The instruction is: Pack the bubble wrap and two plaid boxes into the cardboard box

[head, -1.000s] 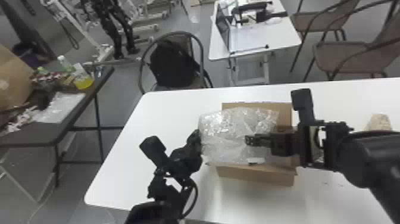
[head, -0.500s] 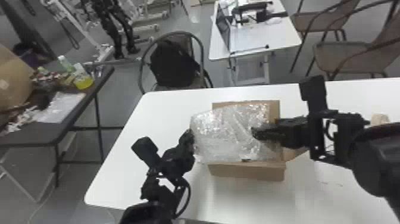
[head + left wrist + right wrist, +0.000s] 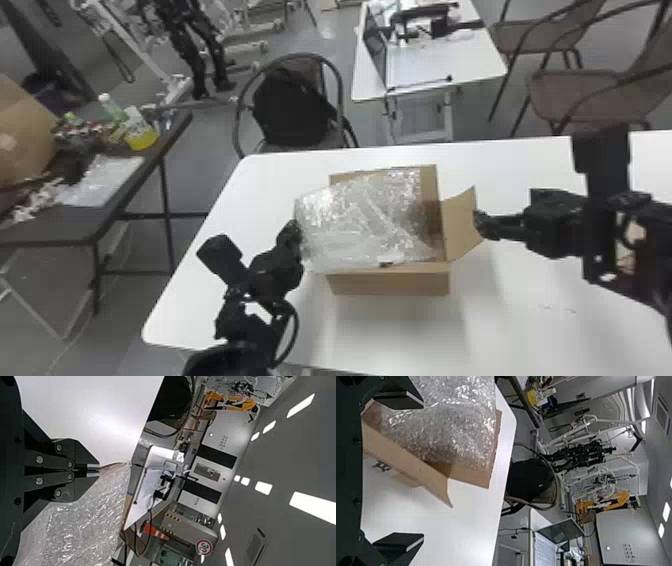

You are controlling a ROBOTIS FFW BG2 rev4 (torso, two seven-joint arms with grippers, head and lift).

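My left gripper point(image 3: 295, 234) is at the left edge of the bubble wrap point(image 3: 357, 220), which lies over the open cardboard box point(image 3: 390, 284). In the left wrist view the left gripper point(image 3: 99, 470) is shut on a corner of the bubble wrap point(image 3: 85, 522). My right gripper point(image 3: 482, 225) stands just right of the box's raised side flap point(image 3: 459, 225). Seen from the right wrist, the right gripper point(image 3: 411, 471) has its fingers wide apart with nothing held, and the flap point(image 3: 415, 467) reaches between them. The box's inside is mostly hidden under the wrap.
The white table point(image 3: 240, 200) extends around the box. A dark side table point(image 3: 60, 225) at the left holds bottles and plastic. Behind stand a chair with a black bag point(image 3: 295, 107) and another white table point(image 3: 425, 65).
My right gripper has moved right, off the bubble wrap, and is now beside the box's flap. The box and wrap have shifted somewhat left, and the left gripper has shifted slightly left with them.
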